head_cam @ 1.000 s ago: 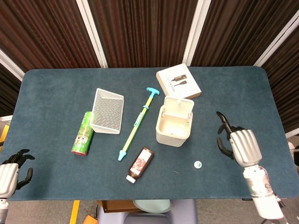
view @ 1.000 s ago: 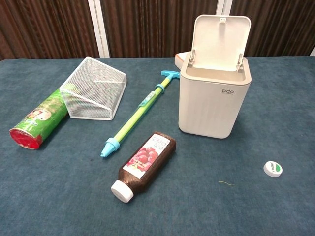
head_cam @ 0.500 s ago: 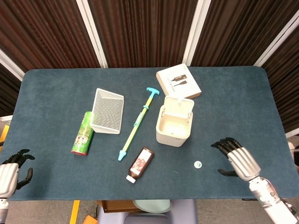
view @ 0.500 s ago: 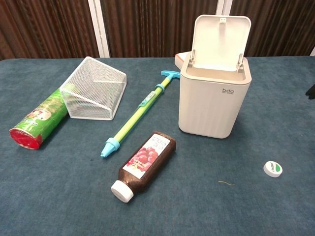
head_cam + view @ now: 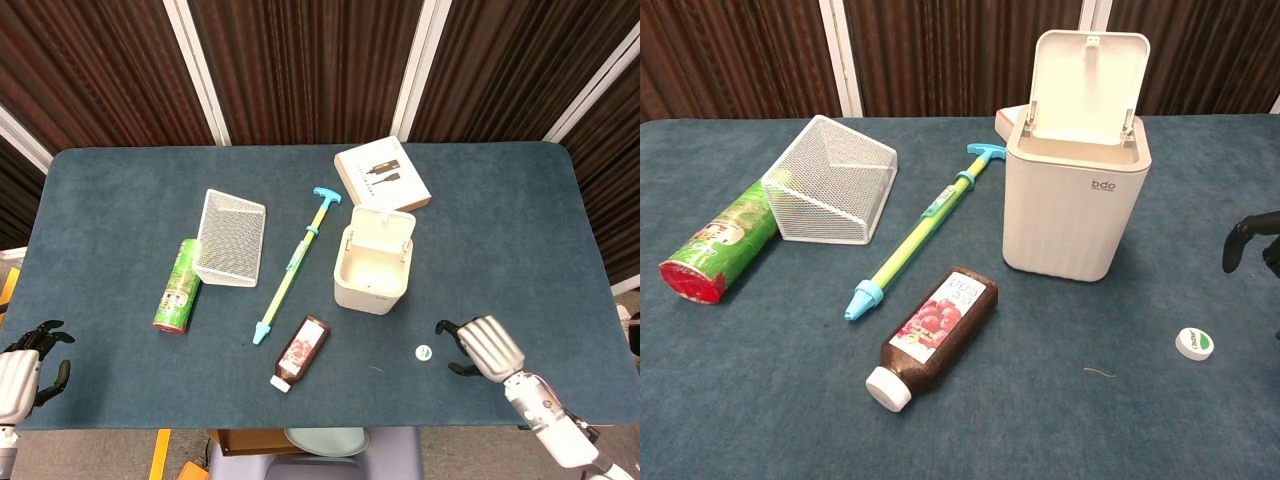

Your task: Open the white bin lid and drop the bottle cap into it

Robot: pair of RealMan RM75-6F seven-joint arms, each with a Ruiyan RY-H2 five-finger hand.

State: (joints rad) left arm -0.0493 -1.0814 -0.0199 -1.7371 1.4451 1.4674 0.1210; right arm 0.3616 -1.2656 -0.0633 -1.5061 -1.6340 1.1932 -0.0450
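Progress in the last second was all on my right side: I had swung the right hand (image 5: pixel 483 347) from beside the white bin (image 5: pixel 374 265) toward the near edge of the table (image 5: pixel 120 180) and leftward, closing on the bottle cap (image 5: pixel 424 352). The bin lid (image 5: pixel 1087 72) already stood tipped up and back, so I judged the opening step done and only the pick and drop left. The cap lay flat on the table, near and right of the bin, untouched. My right hand hovered just right of it, empty, dark fingertips (image 5: pixel 447 328) spread and pointing at the cap but not yet touching. In the chest view only those fingers (image 5: pixel 1242 232) showed at the right edge, above and right of the cap. The left hand (image 5: pixel 22 365) sat idle at the near left corner, loosely curled around nothing.
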